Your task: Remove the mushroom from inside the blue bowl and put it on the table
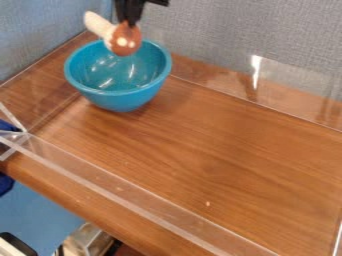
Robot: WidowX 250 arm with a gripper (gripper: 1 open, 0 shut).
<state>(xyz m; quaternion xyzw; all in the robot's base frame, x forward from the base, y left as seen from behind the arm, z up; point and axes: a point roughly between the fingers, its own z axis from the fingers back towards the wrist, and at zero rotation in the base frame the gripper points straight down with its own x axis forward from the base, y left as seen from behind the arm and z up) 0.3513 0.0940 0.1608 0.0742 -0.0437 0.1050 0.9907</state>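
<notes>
The mushroom (115, 33) hangs in the air above the blue bowl (118, 76), its orange-brown cap toward the camera and its cream stem sticking out to the left. My gripper (127, 22) reaches down from the top edge and is shut on the mushroom; only its lower black fingers show. The turquoise bowl stands at the back left of the wooden table (201, 140) with nothing visible inside it.
Low clear acrylic walls (254, 75) edge the tabletop at the back, left and front. A grey fabric wall rises behind the bowl. Open wood surface stretches to the right of and in front of the bowl.
</notes>
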